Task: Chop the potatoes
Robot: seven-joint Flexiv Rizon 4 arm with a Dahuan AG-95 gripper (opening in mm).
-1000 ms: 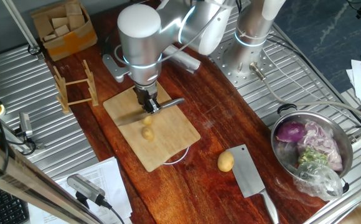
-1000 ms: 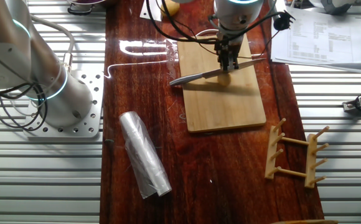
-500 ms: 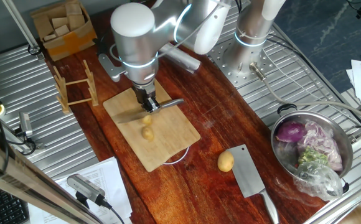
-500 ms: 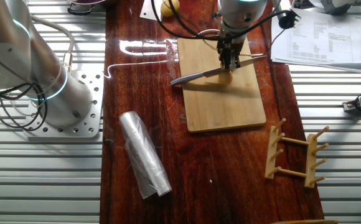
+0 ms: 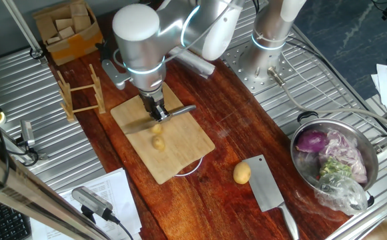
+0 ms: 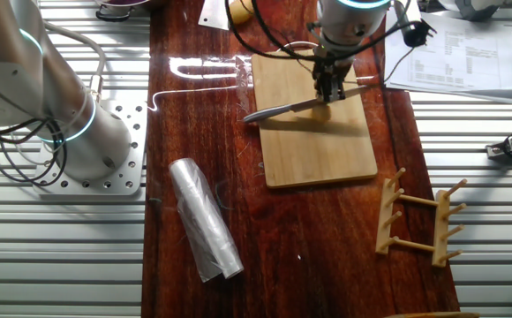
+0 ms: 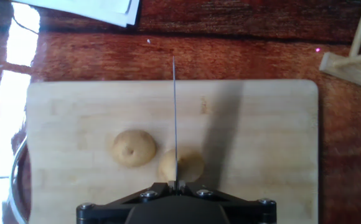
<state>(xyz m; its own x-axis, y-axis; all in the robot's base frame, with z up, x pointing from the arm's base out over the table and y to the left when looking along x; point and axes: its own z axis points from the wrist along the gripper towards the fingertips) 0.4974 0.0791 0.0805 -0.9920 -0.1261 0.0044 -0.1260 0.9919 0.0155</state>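
Observation:
Two small yellow-tan potatoes lie on the wooden cutting board (image 7: 261,124): one potato (image 7: 134,148) to the left, the other potato (image 7: 187,167) right under the knife blade (image 7: 174,118), which shows edge-on. My gripper (image 7: 175,184) is shut on the knife. In one fixed view the gripper (image 5: 157,113) holds the knife (image 5: 137,125) level across the board (image 5: 180,150), above the nearer potato (image 5: 157,129), with the second potato (image 5: 158,143) just beyond. The other fixed view shows the gripper (image 6: 329,88), the knife (image 6: 274,109) and one potato (image 6: 320,110). How deep the blade sits I cannot tell.
A larger golden potato (image 5: 241,173) and a cleaver (image 5: 267,190) lie on the dark wood right of the board. A steel pot (image 5: 300,143) holds purple onion. A wooden rack (image 5: 80,90), a cardboard box (image 5: 67,30), a foil roll (image 6: 205,221) and papers (image 6: 455,53) stand around.
The arm has shifted slightly along the board, carrying the knife with it. Potatoes and board have not moved.

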